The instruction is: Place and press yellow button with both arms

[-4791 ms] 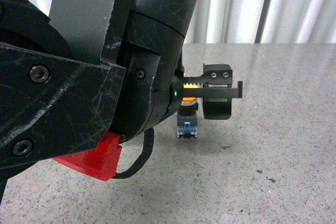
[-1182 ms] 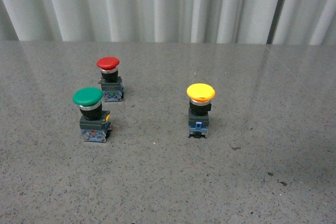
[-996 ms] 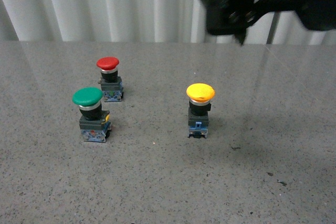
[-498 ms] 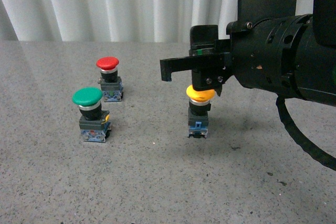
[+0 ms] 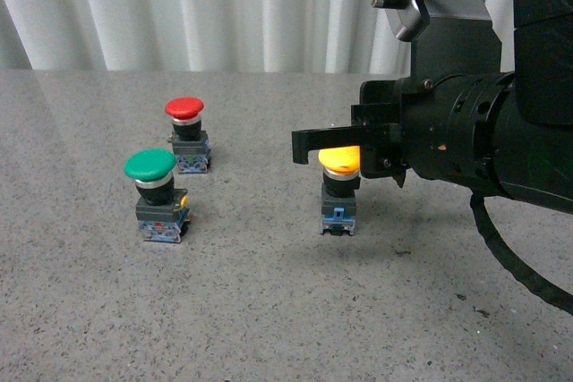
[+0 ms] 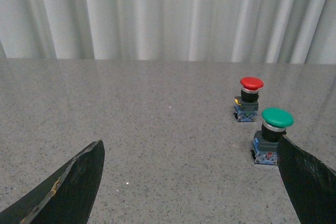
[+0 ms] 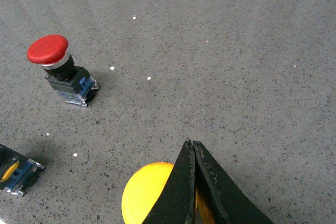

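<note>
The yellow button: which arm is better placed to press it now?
Right. The right gripper, shut, hangs directly over the yellow button. The left gripper is open, and its view shows only the green button and the red button.

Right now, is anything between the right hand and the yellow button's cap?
Nothing visible. The right hand, fingers shut together, is right at the cap of the yellow button; whether it touches, I cannot tell. The green button and red button stand apart, off toward the robot's left.
</note>
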### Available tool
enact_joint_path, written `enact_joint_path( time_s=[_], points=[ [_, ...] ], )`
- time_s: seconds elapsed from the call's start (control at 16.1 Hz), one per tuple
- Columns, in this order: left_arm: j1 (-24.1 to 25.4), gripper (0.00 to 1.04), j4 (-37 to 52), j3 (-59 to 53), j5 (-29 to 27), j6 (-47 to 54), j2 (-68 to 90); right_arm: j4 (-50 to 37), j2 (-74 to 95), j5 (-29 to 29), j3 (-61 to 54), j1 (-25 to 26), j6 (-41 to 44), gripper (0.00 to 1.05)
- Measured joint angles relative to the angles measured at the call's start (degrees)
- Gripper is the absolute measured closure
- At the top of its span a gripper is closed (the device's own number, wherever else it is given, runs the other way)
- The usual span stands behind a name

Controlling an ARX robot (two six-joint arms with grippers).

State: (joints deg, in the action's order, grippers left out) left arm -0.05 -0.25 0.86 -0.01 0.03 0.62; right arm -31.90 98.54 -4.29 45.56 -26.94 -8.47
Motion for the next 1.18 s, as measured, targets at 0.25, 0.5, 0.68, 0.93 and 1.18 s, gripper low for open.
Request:
enact_joint_path(
  time_s=[0.25,0.5,0.68,0.93,1.18],
  points=[
    [0.00,0.07,0.00,0.00,0.00,0.00,0.00,-0.66,1.46,0.02,-0.13,0.02,-0.09,1.03],
    [0.00,0.07,0.00,0.00,0.00,0.00,0.00,-1.49,2.58,0.31,-0.20,0.39,-0.52,1.03],
    [0.00,0.07,0.00,0.00,0.00,0.00,0.00,-1.42,2.62,0.63,-0.17,0.39,-0.52,1.03],
    [0.00,0.07,0.00,0.00,-0.02,0.00,0.00,-0.76,2.62,0.90,-0.20,0.13,-0.42,1.03],
    [0.00,0.07,0.02,0.00,0.00,0.00,0.00,1.68,2.58,0.70,0.00,-0.83,0.94,1.03]
  ],
)
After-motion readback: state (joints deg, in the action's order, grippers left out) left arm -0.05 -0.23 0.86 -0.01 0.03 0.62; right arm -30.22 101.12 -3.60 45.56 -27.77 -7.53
